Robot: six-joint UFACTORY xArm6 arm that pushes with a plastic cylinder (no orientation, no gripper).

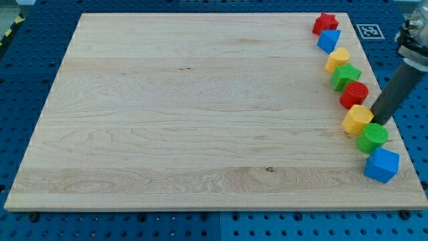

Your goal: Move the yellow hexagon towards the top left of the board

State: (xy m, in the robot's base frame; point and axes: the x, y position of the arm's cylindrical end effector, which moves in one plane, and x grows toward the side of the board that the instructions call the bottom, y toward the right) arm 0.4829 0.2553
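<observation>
Along the view's right edge of the wooden board (pixel 200 100), eight blocks strung in a curving line: red star (pixel 325 23), blue cube (pixel 328 40), yellow heart-like block (pixel 338 59), green star (pixel 346 76), red cylinder (pixel 354 94), yellow hexagon (pixel 358 120), green cylinder (pixel 372 137), blue cube (pixel 382 165) nearest the view's bottom. Yellow hexagon, the one to move, wedged between red cylinder and green cylinder, touching or nearly touching both. My tip (pixel 378 123) set just beside its right face, contact too close to call; no jaws to open or close on this rod, only a bare end for pushing. Best done, by judgement, with a push from the hexagon's lower right, aimed up and left through its middle, slow enough to slip it clear of both neighbours without dragging either. Off-centre contact likely to spin it aside. Long run of bare wood ahead to the top left corner.
</observation>
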